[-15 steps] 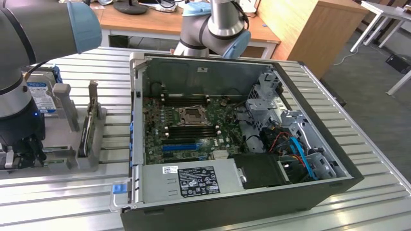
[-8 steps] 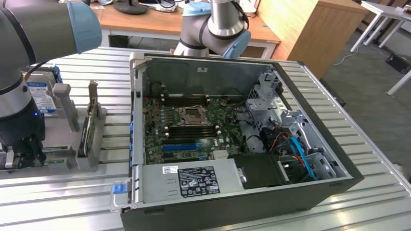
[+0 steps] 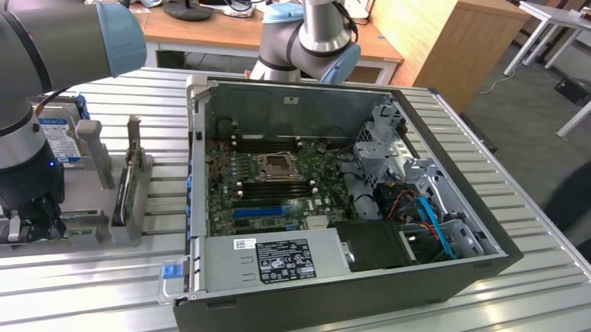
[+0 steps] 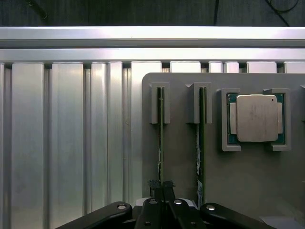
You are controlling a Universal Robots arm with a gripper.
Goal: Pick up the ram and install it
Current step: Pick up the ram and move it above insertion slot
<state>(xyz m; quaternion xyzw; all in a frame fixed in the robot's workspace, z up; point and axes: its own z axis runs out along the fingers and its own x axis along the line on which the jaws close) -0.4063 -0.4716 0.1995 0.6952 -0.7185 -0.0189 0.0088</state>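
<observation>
Two thin green sticks stand on edge in slots of a grey holder plate (image 4: 181,95). The ram (image 4: 160,143) is the one running between my gripper's (image 4: 161,187) dark fingertips (image 4: 153,185), which are closed onto its edge. The second stick (image 4: 200,143) stands parallel beside it, untouched. In the exterior view my gripper (image 3: 35,220) is down at the holder (image 3: 93,207) on the exterior view's left, beside the open computer case (image 3: 198,207). The motherboard (image 3: 268,200) lies exposed, with dark memory slots (image 3: 273,185) beside the processor socket (image 3: 277,166).
A processor chip (image 4: 256,118) sits in a recess of the holder next to the sticks. A blue-labelled hard drive (image 3: 60,138) and an upright card with a metal bracket (image 3: 124,187) stand on the holder. A power supply (image 3: 277,259) and cables (image 3: 430,221) occupy the case. The ribbed metal table (image 3: 102,297) surrounds everything.
</observation>
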